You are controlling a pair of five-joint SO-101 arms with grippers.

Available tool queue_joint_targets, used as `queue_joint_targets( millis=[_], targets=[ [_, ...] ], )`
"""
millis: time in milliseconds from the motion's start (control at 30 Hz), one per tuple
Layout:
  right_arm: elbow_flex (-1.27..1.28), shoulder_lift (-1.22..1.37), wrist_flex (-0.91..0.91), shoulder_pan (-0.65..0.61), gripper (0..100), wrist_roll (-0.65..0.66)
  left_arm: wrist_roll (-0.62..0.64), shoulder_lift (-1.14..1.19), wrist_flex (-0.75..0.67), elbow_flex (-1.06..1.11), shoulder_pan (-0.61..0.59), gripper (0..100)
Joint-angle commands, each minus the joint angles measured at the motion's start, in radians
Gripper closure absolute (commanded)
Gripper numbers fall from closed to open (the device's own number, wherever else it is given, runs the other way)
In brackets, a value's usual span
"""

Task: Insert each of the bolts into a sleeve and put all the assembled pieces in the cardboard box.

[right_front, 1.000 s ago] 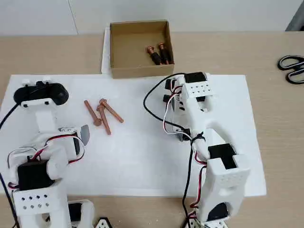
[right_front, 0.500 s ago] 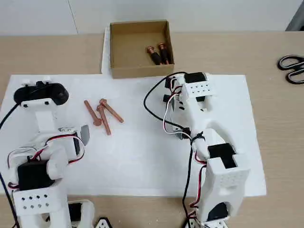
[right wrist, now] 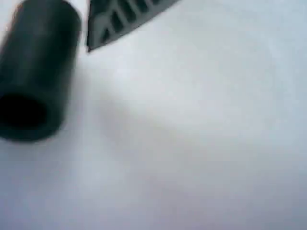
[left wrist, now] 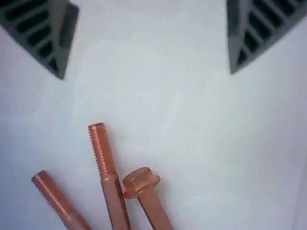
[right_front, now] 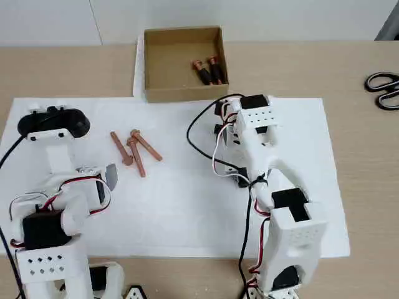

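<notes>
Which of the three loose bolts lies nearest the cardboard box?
The rightmost bolt: its head end is closest to the cardboard box; the others lie farther left.

Three bolts [right_front: 136, 151] on the sheet [right_front: 181, 199], cardboard box [right_front: 181, 94] behind them

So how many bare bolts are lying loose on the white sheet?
3, clustered on the white sheet: leftmost bolt, middle bolt, rightmost bolt. Two sleeved bolts lie in the cardboard box. The right arm could hide more.

Pale wooden table [right_front: 62, 68], white wall [right_front: 56, 18]
</notes>
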Motion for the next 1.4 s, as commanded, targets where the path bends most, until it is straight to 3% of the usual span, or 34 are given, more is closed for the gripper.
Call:
queue_joint_targets(
  millis=[0,767,1000,1200,1367],
  targets=[
    [-0.038,-0.007,-0.030,-0.028,77.5,0.006,-0.006,-0.009,0.005,-0.005,-0.005,79],
    [-0.041,0.143,-0.110,-0.033,77.9,0.026,-0.008,-0.009,0.018,-0.005,-0.005,79],
    [-0.072,0.140,-0.030,0.010,99.4,0.091,-0.008,-0.009,0.018,-0.005,-0.006,79],
    [-0.129,0.140,0.048,0.105,98.3,0.097,-0.008,-0.009,0.017,-0.005,-0.005,79],
    [-0.138,0.065,0.061,0.125,99.5,0.181,-0.008,-0.009,0.014,-0.005,-0.005,79]
  ],
)
